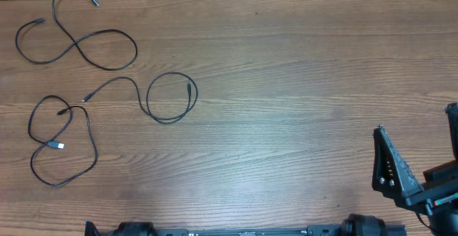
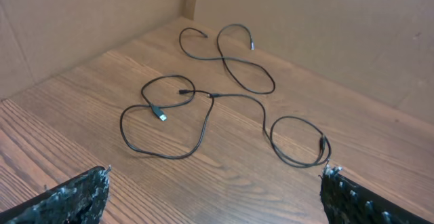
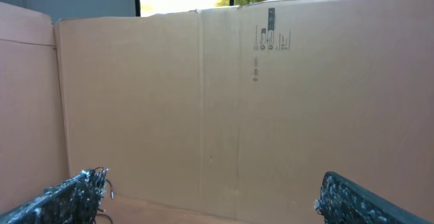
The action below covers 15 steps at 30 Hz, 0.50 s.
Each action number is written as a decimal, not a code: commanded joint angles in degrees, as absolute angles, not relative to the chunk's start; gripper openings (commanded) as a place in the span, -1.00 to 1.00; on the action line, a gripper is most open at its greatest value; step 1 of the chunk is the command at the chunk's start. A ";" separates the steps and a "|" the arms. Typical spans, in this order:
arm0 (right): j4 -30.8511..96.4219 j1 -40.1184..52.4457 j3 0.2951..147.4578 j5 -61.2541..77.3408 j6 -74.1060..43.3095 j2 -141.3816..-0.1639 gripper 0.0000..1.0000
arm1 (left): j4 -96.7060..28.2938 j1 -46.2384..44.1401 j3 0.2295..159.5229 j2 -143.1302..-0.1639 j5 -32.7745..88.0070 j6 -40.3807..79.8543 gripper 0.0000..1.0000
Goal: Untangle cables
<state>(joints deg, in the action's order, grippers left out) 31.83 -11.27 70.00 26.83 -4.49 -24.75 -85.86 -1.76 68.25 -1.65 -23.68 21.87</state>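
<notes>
my left gripper [image 2: 217, 173] hangs above the brown wood-grain surface [image 1: 300, 86] with its jaws spread as wide as they go and nothing between them. my right gripper [image 3: 213, 178] is just as wide and just as empty. it faces mostly a tall brown cardboard wall [image 3: 237, 115], well apart from the work.

all three cords lie at the left end of the surface. the thin black cable bent into a figure-eight [image 1: 77, 44] lies farthest back, apart from the other two. the thin black cable with a round loop at one end [image 1: 148, 99] runs its tail toward the thin black cable with a pale plug tip [image 1: 57, 145]. their plug ends lie just beside each other; whether they touch or cross i cannot tell.

i judge that meeting point to be where the trouble lies. if i come down there with jaws this wide, i could pinch both cords at once and drag them together rather than apart. the cords are thin and lie flat, so my fingertips may scrape the wood and close on nothing. pulling a plug end through the spot where the pale-tipped cable crosses itself could tighten a loose loop into a knot. a long pull toward the figure-eight could lay one cord over another and make a fresh tangle. the right gripper has only a bit of cable in its view, so reaching over with it would start nearly blind.
</notes>
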 commanded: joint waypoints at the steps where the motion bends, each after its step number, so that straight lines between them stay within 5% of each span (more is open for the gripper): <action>1: 31.86 -11.66 70.48 27.16 -4.64 -24.47 1.00 | -86.15 -0.84 68.73 -0.25 -24.34 21.39 0.99; 15: 31.90 -11.64 70.48 27.14 -4.64 -24.43 1.00 | -86.08 0.08 68.73 -0.25 -23.05 21.43 0.99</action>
